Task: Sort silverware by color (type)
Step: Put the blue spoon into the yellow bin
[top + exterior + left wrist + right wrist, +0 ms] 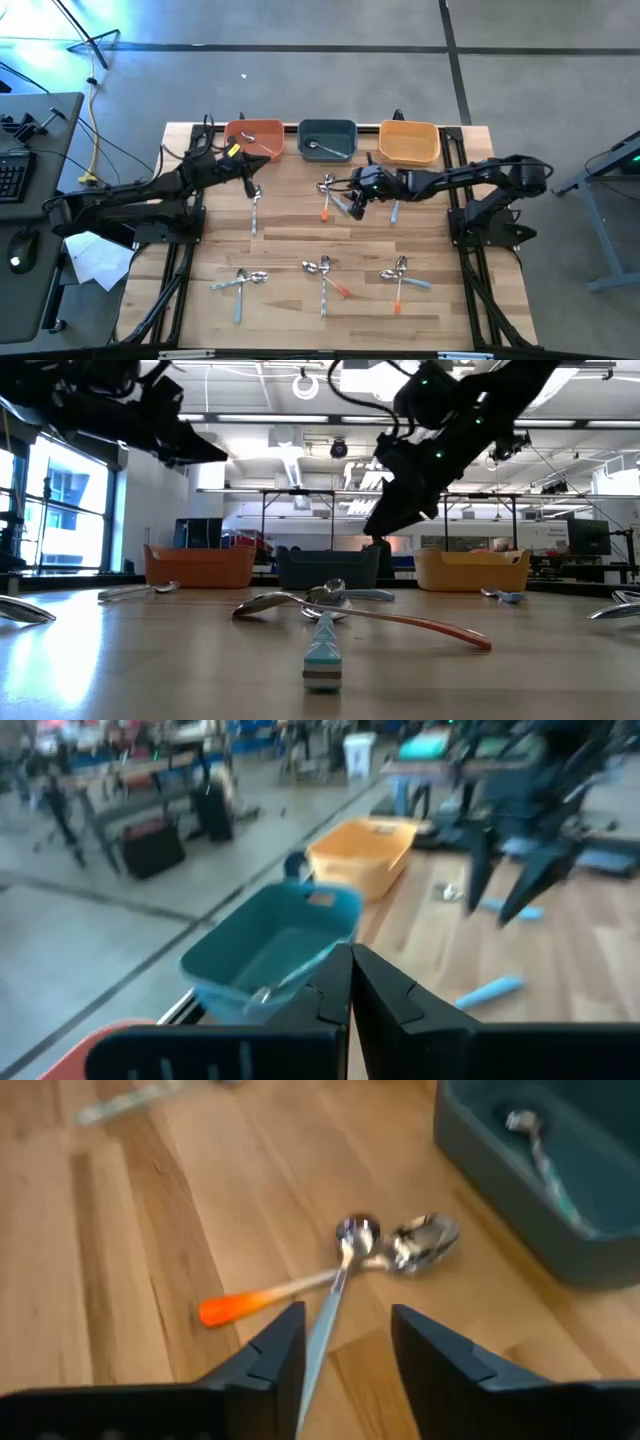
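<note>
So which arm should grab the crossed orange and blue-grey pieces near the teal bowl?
The right arm. Its tool is open and hovers right over the orange-handled piece and blue-grey-handled piece. The left tool is shut, over by the orange bowl.

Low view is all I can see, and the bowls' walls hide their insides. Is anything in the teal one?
Observer: Yes, one spoon lies inside the teal bowl.
Operator: What's under the arm in the middle?
Observer: That's the right gripper, open above an orange-handled spoon that crosses a blue-grey-handled one.
Operator: And the other arm?
Observer: The left gripper is shut, next to the orange bowl.
</note>
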Robot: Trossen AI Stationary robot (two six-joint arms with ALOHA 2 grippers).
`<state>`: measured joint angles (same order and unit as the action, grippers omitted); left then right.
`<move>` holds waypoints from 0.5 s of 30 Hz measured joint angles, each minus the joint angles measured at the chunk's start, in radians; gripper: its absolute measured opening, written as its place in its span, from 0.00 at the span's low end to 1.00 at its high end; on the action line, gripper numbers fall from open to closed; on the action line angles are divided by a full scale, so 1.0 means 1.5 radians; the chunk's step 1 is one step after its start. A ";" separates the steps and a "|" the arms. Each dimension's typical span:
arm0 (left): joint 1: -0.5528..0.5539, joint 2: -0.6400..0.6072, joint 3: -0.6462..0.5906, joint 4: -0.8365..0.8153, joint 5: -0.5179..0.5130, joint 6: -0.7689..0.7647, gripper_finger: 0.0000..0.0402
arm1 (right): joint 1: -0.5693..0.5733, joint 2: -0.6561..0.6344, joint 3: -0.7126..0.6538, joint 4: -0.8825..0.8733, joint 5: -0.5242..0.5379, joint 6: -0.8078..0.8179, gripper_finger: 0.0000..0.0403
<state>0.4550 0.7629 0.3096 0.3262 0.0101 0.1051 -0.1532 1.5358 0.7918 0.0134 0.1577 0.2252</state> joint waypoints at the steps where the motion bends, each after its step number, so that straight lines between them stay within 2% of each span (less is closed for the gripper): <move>1: -0.008 -0.011 -0.008 0.005 0.000 0.000 0.00 | 0.000 0.012 0.016 -0.019 0.000 0.008 0.38; 5: -0.034 -0.038 -0.029 0.008 0.004 0.000 0.00 | -0.002 0.056 0.075 -0.088 0.000 0.032 0.44; 9: -0.054 -0.053 -0.061 0.022 0.005 -0.002 0.00 | -0.002 0.091 0.125 -0.131 -0.004 0.037 0.46; 15: -0.059 -0.069 -0.149 0.199 0.024 -0.034 0.00 | -0.007 0.139 0.172 -0.169 -0.008 0.067 0.46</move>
<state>0.3664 0.6595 0.0868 0.6248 0.0462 0.0544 -0.1631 1.7447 1.0496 -0.2401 0.1452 0.3263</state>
